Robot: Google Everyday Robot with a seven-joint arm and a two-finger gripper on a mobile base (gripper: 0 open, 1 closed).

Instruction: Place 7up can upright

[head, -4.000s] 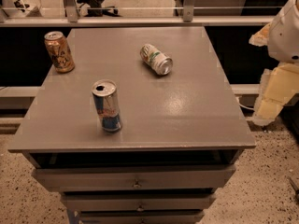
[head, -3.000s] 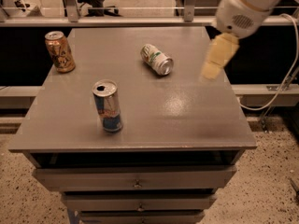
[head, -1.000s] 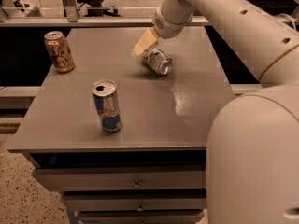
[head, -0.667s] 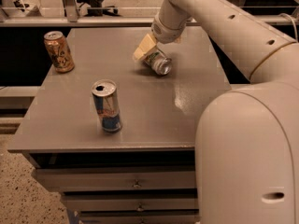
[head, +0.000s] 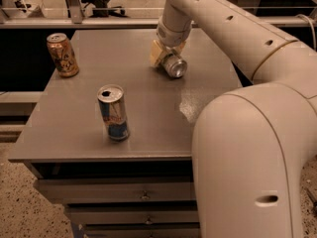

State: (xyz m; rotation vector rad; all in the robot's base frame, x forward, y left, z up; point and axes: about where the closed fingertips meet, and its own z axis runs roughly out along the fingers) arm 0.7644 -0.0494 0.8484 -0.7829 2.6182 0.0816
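Note:
The 7up can [head: 175, 66] lies on its side on the grey table [head: 148, 128], at the back right of middle, with its silver end facing the camera. Only that end and a little of the body show. My gripper [head: 163, 56] is down at the can's far end, right against it, and covers most of its body. My arm reaches in from the right and above.
An orange-gold can [head: 62, 54] stands upright at the table's back left. A slim blue-and-silver can [head: 113, 113] stands upright at the front left of middle. My arm's large shell [head: 247, 152] hides the table's right side. Drawers [head: 143, 196] sit under the tabletop.
My arm has swung in from the right and come down onto the lying can. The can has stayed on its side in about the same place. The other two cans have not moved.

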